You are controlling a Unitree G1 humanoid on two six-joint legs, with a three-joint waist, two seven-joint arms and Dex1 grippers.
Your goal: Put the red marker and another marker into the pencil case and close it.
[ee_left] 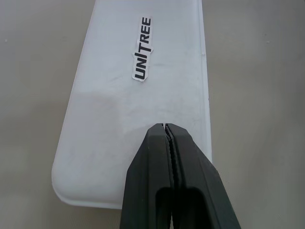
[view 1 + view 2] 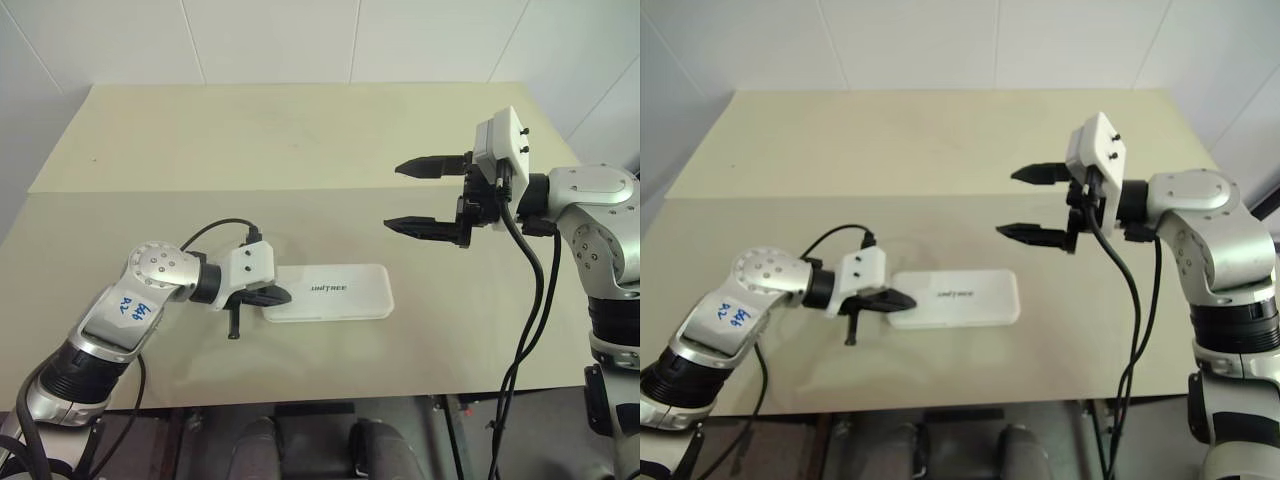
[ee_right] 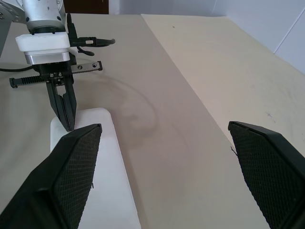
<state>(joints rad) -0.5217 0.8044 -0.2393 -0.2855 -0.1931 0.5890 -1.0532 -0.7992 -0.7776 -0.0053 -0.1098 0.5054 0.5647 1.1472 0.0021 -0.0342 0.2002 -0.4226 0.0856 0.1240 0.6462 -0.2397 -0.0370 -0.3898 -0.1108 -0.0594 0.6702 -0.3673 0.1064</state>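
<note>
Pencil case (image 2: 330, 292) reads "UNITREE"; left pincer (image 1: 167, 127) closed empty, right pincer (image 2: 425, 196) gaping.

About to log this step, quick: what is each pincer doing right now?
Left pincer: shut, empty, tips over the closed case.
Right pincer: open, empty, held above the table.

Bare table (image 2: 300, 150) all around the closed pencil case (image 2: 335, 293); nothing else stands there.
</note>
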